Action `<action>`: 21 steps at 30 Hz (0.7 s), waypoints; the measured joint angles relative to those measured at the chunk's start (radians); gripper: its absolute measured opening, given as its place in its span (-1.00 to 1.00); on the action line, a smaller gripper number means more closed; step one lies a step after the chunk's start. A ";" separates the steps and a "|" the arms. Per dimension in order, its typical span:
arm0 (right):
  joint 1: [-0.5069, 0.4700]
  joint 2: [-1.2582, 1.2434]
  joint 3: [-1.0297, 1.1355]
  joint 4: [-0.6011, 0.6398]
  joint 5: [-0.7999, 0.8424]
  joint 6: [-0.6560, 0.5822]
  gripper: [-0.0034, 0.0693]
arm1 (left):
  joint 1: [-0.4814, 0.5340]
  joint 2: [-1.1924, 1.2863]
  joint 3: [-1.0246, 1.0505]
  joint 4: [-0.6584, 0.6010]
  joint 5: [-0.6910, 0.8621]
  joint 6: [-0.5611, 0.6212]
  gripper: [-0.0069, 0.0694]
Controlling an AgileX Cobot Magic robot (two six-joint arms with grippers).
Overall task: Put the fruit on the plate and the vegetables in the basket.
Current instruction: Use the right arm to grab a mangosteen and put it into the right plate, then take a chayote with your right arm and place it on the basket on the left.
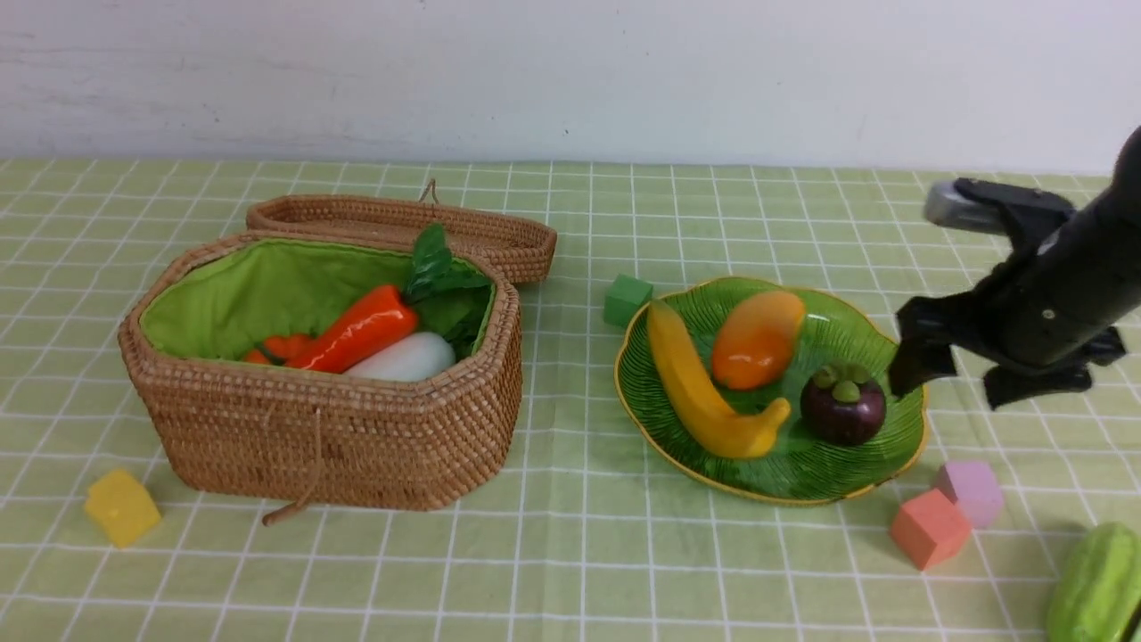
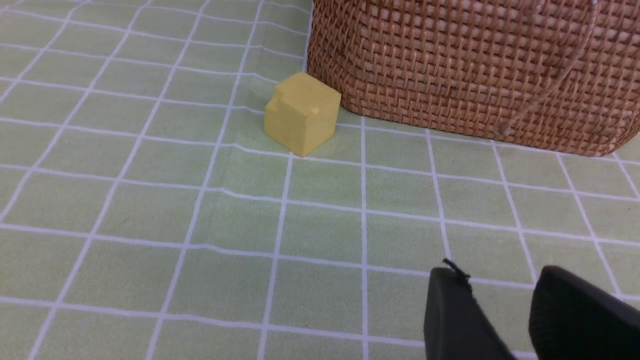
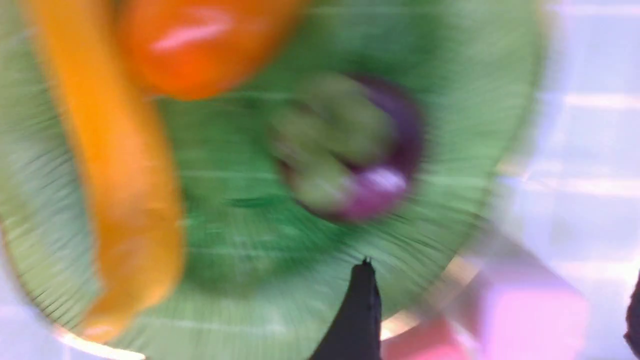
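Note:
The green plate (image 1: pixel 802 464) holds the banana (image 1: pixel 695 383), the mango (image 1: pixel 758 339) and the mangosteen (image 1: pixel 842 406). In the open wicker basket (image 1: pixel 321 419) lie a red-orange carrot (image 1: pixel 361 330), a white radish (image 1: pixel 406 357) and an orange pumpkin (image 1: pixel 285 346). A light green gourd (image 1: pixel 1096 584) lies on the cloth at the near right corner. My right gripper (image 1: pixel 952 385) hangs open and empty over the plate's right rim. Its blurred wrist view shows the mangosteen (image 3: pixel 350 150) below. My left gripper (image 2: pixel 500 275) is out of the front view. It is low over the cloth, open, holding nothing.
The basket's lid (image 1: pixel 401 218) lies folded back behind it. A green cube (image 1: pixel 627 299) sits left of the plate. A yellow cube (image 1: pixel 122 506) is by the basket's near left corner. A red-pink cube (image 1: pixel 929 528) and a purple cube (image 1: pixel 972 490) stand between plate and gourd.

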 joint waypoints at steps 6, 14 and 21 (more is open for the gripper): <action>-0.002 -0.235 0.168 -0.225 -0.020 0.418 0.82 | 0.000 0.000 0.000 0.000 0.000 0.000 -0.21; -0.002 -0.406 0.418 -0.390 -0.039 0.639 0.78 | 0.000 0.000 0.000 0.000 0.000 0.000 -0.20; -0.002 -0.320 0.565 -0.472 -0.156 0.769 0.75 | 0.000 0.000 0.000 0.000 0.000 0.000 -0.20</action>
